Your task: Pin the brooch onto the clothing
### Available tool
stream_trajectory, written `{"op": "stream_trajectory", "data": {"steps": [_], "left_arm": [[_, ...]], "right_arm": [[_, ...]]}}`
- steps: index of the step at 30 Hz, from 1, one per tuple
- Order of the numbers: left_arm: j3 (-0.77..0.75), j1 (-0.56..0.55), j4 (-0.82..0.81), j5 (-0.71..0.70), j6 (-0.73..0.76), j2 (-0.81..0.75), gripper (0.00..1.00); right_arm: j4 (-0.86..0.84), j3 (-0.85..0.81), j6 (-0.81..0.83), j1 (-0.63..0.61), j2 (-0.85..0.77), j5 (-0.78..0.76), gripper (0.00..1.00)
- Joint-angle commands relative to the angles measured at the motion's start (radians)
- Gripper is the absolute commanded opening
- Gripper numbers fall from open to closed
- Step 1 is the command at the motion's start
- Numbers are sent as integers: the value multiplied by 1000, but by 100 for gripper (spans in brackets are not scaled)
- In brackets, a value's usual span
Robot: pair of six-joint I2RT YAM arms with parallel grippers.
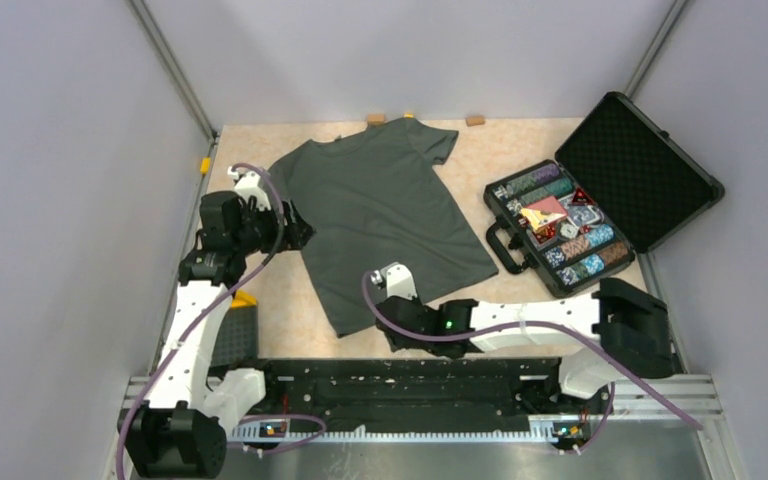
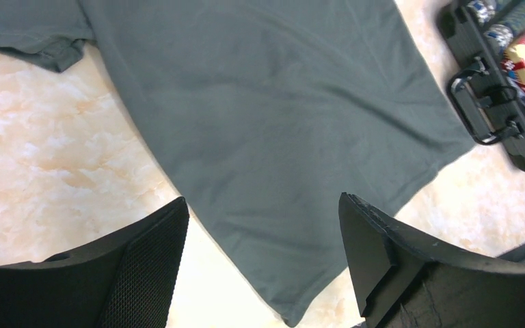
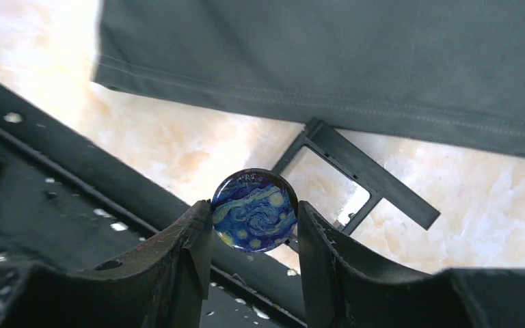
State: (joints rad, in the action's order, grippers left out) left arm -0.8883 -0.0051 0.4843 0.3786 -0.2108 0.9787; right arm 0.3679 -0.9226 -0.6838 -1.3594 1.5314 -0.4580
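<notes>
The clothing, a dark grey-green T-shirt (image 1: pixel 385 215), lies flat on the table; it also shows in the left wrist view (image 2: pixel 273 123) and in the right wrist view (image 3: pixel 355 55). The brooch (image 3: pixel 253 210), a round blue pin with swirls and yellow dots, is clamped between my right gripper's fingers. My right gripper (image 3: pixel 253 217) hovers just off the shirt's bottom hem, above the table's near edge. In the top view it sits low at the hem (image 1: pixel 400 325); the brooch is hidden there. My left gripper (image 2: pixel 263 225) is open and empty beside the shirt's left side (image 1: pixel 295 228).
A small black square frame (image 3: pixel 355 174) lies on the table just below the hem. An open black case (image 1: pixel 600 195) with poker chips stands at the right. A black rail (image 1: pixel 410 385) runs along the near edge. Small blocks (image 1: pixel 475 120) lie at the back wall.
</notes>
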Motion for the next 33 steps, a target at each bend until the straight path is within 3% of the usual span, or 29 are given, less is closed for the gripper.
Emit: {"op": "stream_trajectory", "data": {"steps": [1, 6, 13, 22, 27, 33], "left_arm": [[34, -2, -83, 128, -52, -54, 83], [147, -32, -183, 317, -227, -88, 81], [254, -144, -223, 458, -414, -142, 80], [331, -261, -338, 461, -545, -152, 78], [332, -299, -369, 484, -551, -89, 58], [324, -336, -424, 487, -587, -63, 50]], "right_arm": [[-80, -1, 79, -12, -113, -13, 39], [-244, 32, 275, -6, -198, -94, 40], [-541, 97, 523, 18, -256, -67, 40], [-682, 165, 612, 16, -295, 22, 39], [-665, 172, 614, 16, -300, 21, 39], [-658, 176, 614, 16, -295, 20, 38]]}}
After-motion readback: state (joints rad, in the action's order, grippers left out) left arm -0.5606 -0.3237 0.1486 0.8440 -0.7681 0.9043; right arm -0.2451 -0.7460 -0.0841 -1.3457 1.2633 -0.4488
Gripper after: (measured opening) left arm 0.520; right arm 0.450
